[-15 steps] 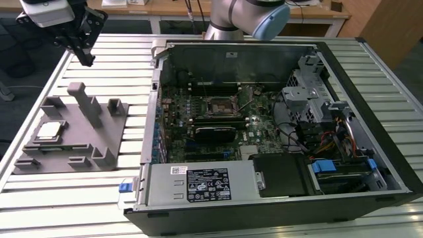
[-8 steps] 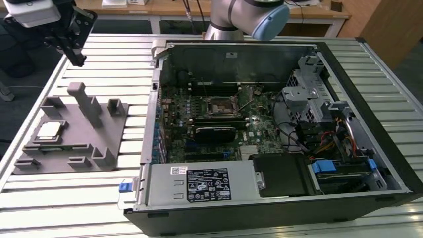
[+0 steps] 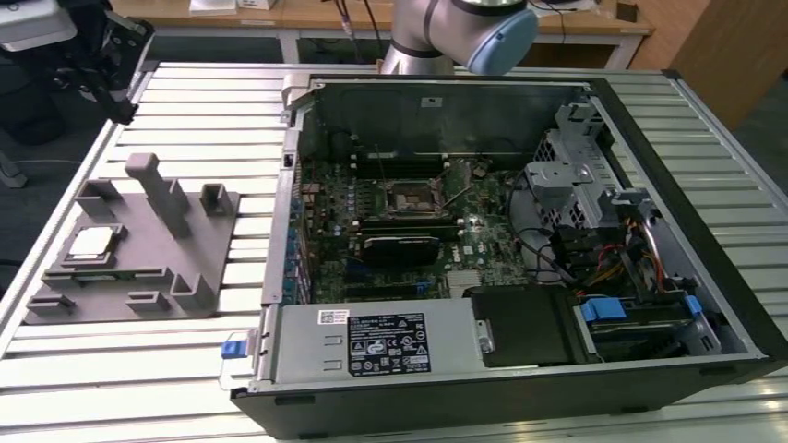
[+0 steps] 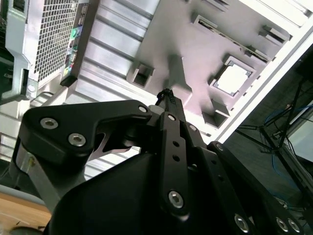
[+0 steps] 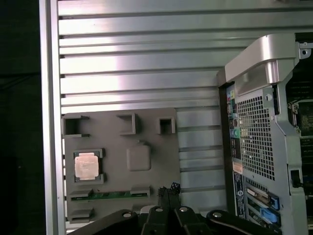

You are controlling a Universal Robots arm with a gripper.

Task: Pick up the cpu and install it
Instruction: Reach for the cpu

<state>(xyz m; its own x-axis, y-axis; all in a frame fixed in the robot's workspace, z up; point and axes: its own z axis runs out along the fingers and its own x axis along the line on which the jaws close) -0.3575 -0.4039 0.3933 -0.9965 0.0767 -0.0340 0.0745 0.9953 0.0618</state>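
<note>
The cpu [image 3: 92, 243], a pale silver square chip, lies flat in a recess of the grey plastic block [image 3: 136, 281] on the exterior view's left. Both wrist views look down on it from high above: the cpu [image 5: 87, 165] [image 4: 234, 78] sits in the grey block [image 5: 146, 127] [image 4: 195, 54]. My gripper [image 5: 169, 187] [image 4: 166, 92] hangs well above the block, off to one side of the chip, with its black fingertips together and nothing between them. In the exterior view the black socket frame [image 3: 411, 196] sits on the motherboard inside the open case.
The open computer case [image 3: 640, 120] fills the middle and right of the slatted metal table [image 3: 185, 101]. The case's rear panel [image 5: 254, 127] stands beside the block. The arm [image 3: 462, 32] reaches in from the far side. Dark equipment [image 3: 105, 65] stands at the far left corner.
</note>
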